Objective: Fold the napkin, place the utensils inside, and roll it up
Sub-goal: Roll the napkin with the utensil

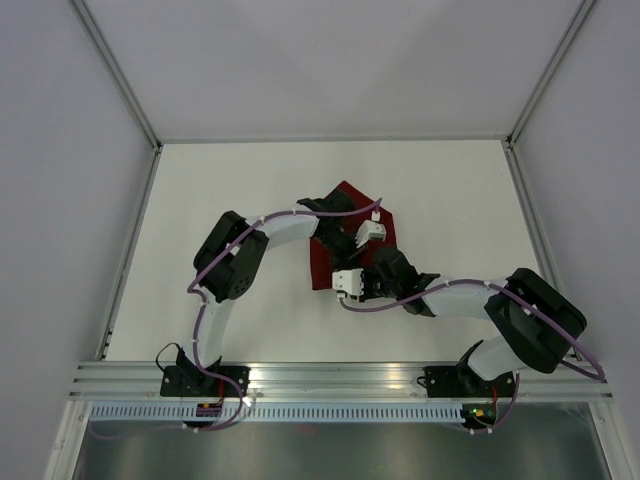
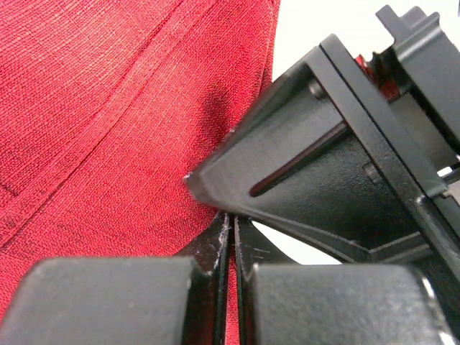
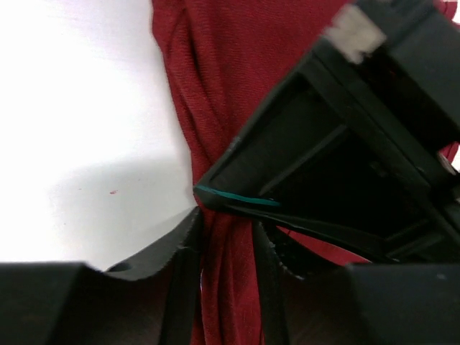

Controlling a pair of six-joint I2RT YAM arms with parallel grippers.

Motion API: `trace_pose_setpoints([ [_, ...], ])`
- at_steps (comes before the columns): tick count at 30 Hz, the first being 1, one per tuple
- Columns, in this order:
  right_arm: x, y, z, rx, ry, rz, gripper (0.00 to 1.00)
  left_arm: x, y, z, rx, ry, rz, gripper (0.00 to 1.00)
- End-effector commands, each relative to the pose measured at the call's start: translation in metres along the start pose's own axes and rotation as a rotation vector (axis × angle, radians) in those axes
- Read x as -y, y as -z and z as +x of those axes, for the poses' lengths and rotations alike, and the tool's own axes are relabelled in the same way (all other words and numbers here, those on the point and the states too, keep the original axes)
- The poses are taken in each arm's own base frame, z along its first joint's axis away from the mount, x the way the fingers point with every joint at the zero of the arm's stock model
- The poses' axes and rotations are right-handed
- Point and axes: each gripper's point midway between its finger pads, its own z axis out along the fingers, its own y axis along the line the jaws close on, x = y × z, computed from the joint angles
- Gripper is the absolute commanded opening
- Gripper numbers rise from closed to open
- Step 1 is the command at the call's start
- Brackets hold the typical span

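Closest to the left wrist lens sat the left gripper (image 2: pixel 231 226), its fingers (image 2: pixel 115 302) pressed together with barely a slit between them; I could not tell whether any cloth was nipped there. Just beyond lay the napkin (image 2: pixel 93 108), dark red, its soft weave plain to see. On the other wrist view the right gripper (image 3: pixel 226 237) pinched a gathered ridge of it, close to the edge that met the bare surface (image 3: pixel 79 108). I judged the cloth light and limp, likely to drape, wrinkle and slide rather than hold a crease, so a corner or an edge, taken low against the surface, seemed the place to grip. From above, both arms reached inward with elbows bowed outward, their wrists close together over the cloth, which lay rumpled mid-surface
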Motion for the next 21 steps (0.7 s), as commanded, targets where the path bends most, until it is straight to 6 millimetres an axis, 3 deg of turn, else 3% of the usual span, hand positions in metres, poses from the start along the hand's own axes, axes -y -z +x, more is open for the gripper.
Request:
trace_pose_setpoints([
  [1, -0.002, -0.004, 0.007, -0.029, 0.025, 0.01, 0.36, 0.001, 0.002, -0.009, 0.02, 0.01, 0.021, 0.02],
  [5, -0.004, -0.003, 0.008, -0.038, 0.015, 0.007, 0.19, 0.003, 0.006, -0.016, 0.038, 0.018, 0.023, 0.17],
  [11, -0.007, -0.001, 0.006, -0.039, -0.012, -0.025, 0.01, 0.0, 0.018, -0.032, 0.074, 0.041, -0.013, 0.25],
  [15, -0.007, 0.0, 0.0, -0.029, -0.033, -0.05, 0.0, -0.011, 0.033, -0.041, 0.131, 0.101, -0.049, 0.3],
  [16, -0.008, 0.001, -0.001, -0.024, -0.037, -0.054, 0.0, -0.015, 0.042, -0.054, 0.178, 0.076, -0.075, 0.31],
  [18, -0.009, 0.002, -0.003, -0.021, -0.048, -0.065, 0.0, -0.017, 0.051, -0.056, 0.226, 0.111, -0.094, 0.31],
  [19, -0.009, 0.003, -0.004, -0.017, -0.054, -0.07, 0.0, -0.019, 0.062, -0.071, 0.28, 0.076, -0.126, 0.31],
  [21, -0.009, 0.004, -0.004, -0.018, -0.065, -0.075, 0.0, -0.029, 0.073, -0.072, 0.311, 0.114, -0.196, 0.31],
])
